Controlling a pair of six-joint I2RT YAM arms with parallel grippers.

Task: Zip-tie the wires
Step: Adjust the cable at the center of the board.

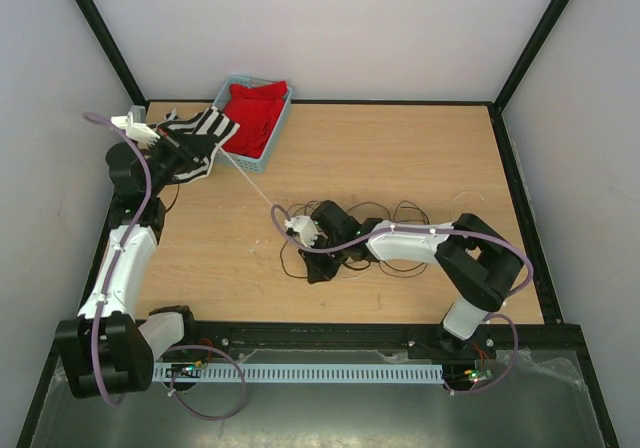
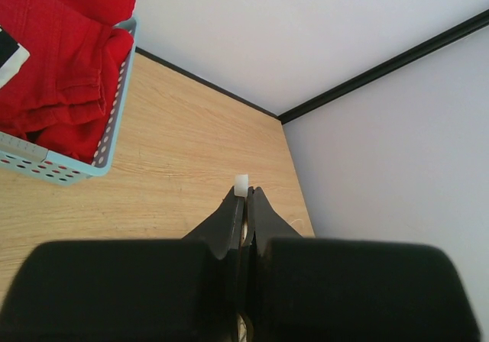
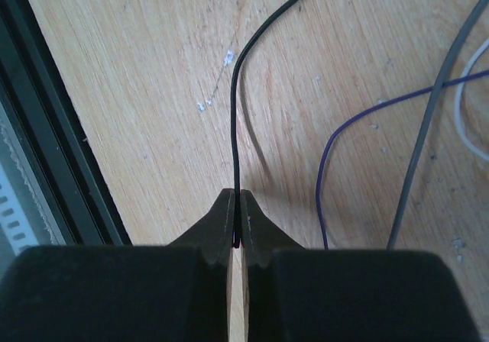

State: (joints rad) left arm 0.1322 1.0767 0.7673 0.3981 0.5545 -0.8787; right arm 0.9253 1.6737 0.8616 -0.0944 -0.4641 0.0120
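The wires [image 1: 385, 218] lie in thin dark loops at the middle of the table. Low over their near left part, my right gripper [image 1: 318, 271] points to the left. The right wrist view shows that gripper [image 3: 238, 195] shut on one black wire [image 3: 234, 120], which curves away to the right from the fingertips over the wood. The zip tie [image 1: 246, 177] is a thin white strip slanting from the wires up to my left gripper [image 1: 210, 150] at the back left. From the left wrist, that gripper [image 2: 248, 191] is shut on the zip tie's white end [image 2: 241, 184], which pokes out past the tips.
A blue basket [image 1: 272, 144] of red cloth [image 1: 255, 111] stands at the back left, with a black-and-white striped cloth [image 1: 205, 128] beside it. Purple [image 3: 330, 140], grey [image 3: 425, 128] and white [image 3: 463, 124] wires lie right of the right gripper. A black rail [image 1: 330, 334] lines the table's front edge.
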